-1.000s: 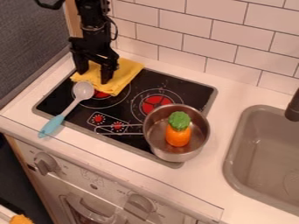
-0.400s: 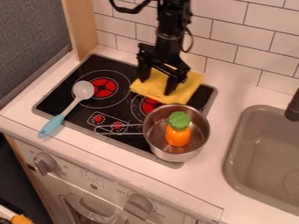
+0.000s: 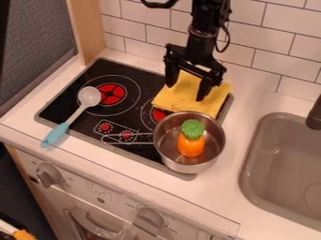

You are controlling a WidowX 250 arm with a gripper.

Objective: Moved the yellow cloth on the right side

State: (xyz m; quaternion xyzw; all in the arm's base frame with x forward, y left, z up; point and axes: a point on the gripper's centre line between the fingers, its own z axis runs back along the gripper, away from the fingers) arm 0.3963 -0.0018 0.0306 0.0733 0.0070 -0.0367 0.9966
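Pointing down at a slant over the back right of the hob (image 3: 87, 83), with the black gripper (image 3: 186, 90) set wide, fingers well apart, one near the upper left edge of the yellow cloth (image 3: 188, 101), the other ending over its right half. Cannot tell how firmly pressed against the fabric. Coming in from the top edge, with the arm (image 3: 205, 30) near upright in front of the tiled wall (image 3: 263, 47), a dark cable curving off to its right.

Directly beneath: the yellow cloth, flat for the most part, softly creased, rough-edged, spread askew across the hob's back right corner and over part of the right burner (image 3: 159, 114). Close in front, in the way on the near side: the metal pot (image 3: 217, 151), with a toy carrot (image 3: 190, 146), orange with a green top, upright inside. Cannot tell whether touching the cloth at the rim. Pointing left from the pot, a wire handle (image 3: 128, 142).

Farther left, near the left burner (image 3: 111, 94), the pale bowl of a spoon (image 3: 89, 96), with a light blue handle reaching over the hob's front edge onto the counter (image 3: 20, 122). Off to the right, well apart, a grey sink (image 3: 270, 154) under a dark faucet (image 3: 315, 116).
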